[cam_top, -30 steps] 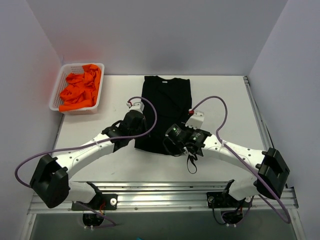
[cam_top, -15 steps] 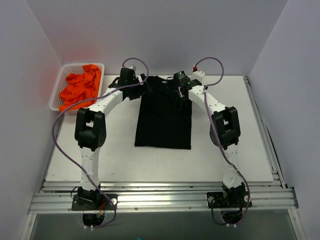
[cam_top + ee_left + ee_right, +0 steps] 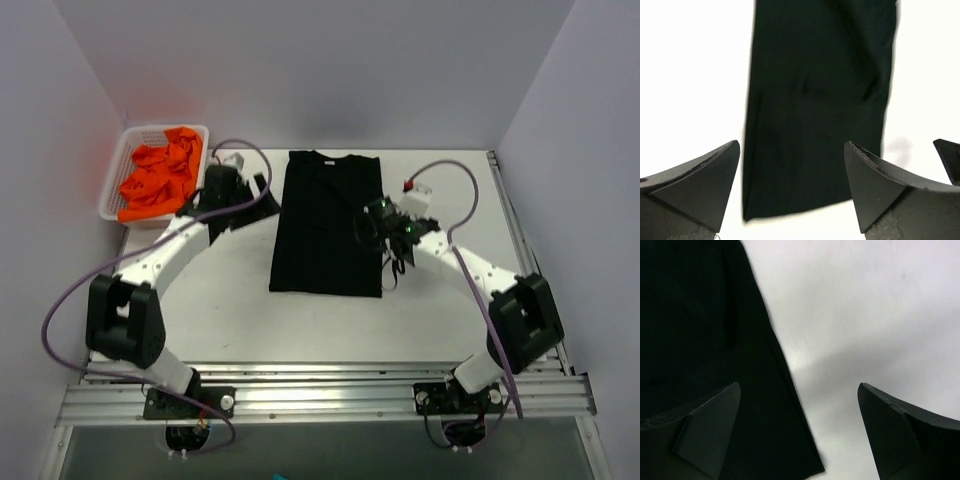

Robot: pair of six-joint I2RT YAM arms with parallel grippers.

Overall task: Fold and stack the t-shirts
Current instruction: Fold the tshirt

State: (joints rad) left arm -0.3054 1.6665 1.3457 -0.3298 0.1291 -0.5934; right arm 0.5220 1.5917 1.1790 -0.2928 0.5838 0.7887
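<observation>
Black t-shirt [image 3: 328,222] lies flat in the middle of the white table [image 3: 200,310]. It forms a narrow rectangle, with the collar end toward the top of the overhead frame and the hem toward the bottom. Its sides look tucked in, so no sleeve sticks out. The orange t-shirts [image 3: 160,178] are bunched in a loose heap inside the white basket [image 3: 112,190] at the upper left, well apart from the black one.

My left gripper [image 3: 262,190] sits between the basket and the upper left side of the black shirt, just beside the cloth, with its fingers pointing toward it. Its jaws are spread wide and nothing is between them. In my left wrist view the shirt runs from the top of the frame down to a straight edge low in the middle, and bare table shows on both sides.

My right gripper [image 3: 365,228] is at the shirt's right edge, about halfway down the overhead frame. Its jaws are also spread wide and hold nothing. In my right wrist view, black cloth fills the left of the frame and white table fills the right. The shirt's edge slants down between my two fingers. I cannot tell whether either finger touches the cloth.
</observation>
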